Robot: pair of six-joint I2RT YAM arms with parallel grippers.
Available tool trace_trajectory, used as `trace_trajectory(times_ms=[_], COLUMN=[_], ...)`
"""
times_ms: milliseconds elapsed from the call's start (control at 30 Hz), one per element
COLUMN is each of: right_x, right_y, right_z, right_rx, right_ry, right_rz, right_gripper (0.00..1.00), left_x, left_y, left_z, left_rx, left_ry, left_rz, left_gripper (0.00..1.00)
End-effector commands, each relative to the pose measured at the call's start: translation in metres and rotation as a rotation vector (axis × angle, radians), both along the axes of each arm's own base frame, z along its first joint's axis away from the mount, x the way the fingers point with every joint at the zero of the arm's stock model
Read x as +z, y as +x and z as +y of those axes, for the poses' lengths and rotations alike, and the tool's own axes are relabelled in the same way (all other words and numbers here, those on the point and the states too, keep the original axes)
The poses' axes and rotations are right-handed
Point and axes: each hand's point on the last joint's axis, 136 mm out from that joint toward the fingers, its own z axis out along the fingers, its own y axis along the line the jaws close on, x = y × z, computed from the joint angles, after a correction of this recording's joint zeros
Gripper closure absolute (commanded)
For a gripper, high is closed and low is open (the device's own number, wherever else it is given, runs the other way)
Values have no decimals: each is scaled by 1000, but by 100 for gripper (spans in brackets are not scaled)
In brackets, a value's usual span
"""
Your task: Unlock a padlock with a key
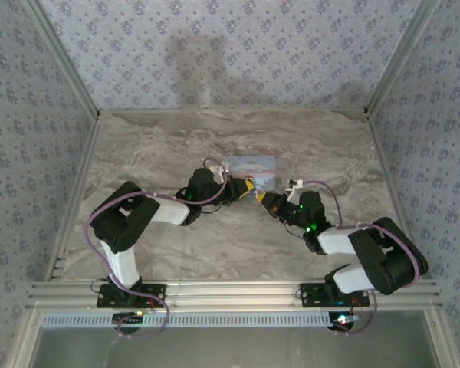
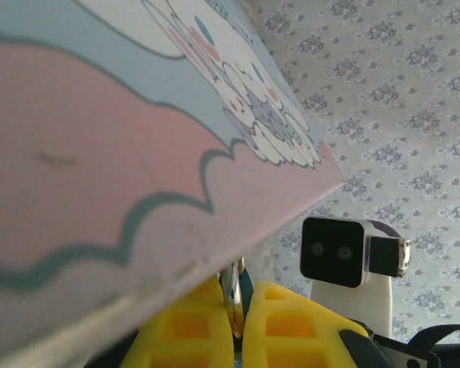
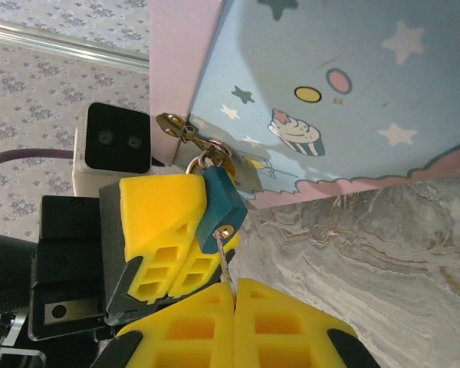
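- padlock [image 3: 218,201]: small teal body, hanging from the brass hasp [image 3: 180,129] at the middle of the tin's width, on the tin's side nearest the arms
- long axis: runs from the shackle at the hasp away from the tin; the keyhole end points off the tin, straight at the right gripper
- key [image 3: 226,268]: thin metal shaft, in line with that axis, tip at the brass keyhole; how deep it sits cannot be told
- left gripper [image 2: 241,314]: fingers nearly together just below the tin's edge, pinching a thin bright metal piece; from the right wrist view it has the padlock clamped by its side
- right gripper [image 3: 234,307]: fingers pressed together on the key shaft, a little farther from the tin than the padlock
- step in hand (judgement): seat and turn the key
- to do it well: keep the shaft coaxial with the padlock body, push toward the tin until it bottoms, then roll the right wrist about that axis only
- the left grip must resist the twist, or the body will swing on the hasp
- risk: the thin shaft may slip or bend if the wrist drifts sideways
- tin rests on the marbled table [image 3: 353,261]
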Motion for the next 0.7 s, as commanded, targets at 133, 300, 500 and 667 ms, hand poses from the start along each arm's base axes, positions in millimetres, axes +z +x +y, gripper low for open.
trace_trajectory(times_ms=[133, 300, 500, 667], right_x=[14, 10, 13, 14], right_y=[6, 5, 5, 5], right_z=[6, 7, 9, 10], right_rx=[15, 18, 27, 31], right_ry=[34, 34, 43, 45], right_rz=[-35, -23, -38, -40], right_gripper=[100, 100, 100, 100], left_x=[28, 29, 28, 28], left_y=[-1, -1, -2, -2], left_z=[-1, -1, -1, -1], left_rx=[-13, -14, -17, -17], left_ry=[-82, -85, -83, -85], left_rz=[-64, -67, -64, -65], left_gripper=[100, 100, 100, 100])
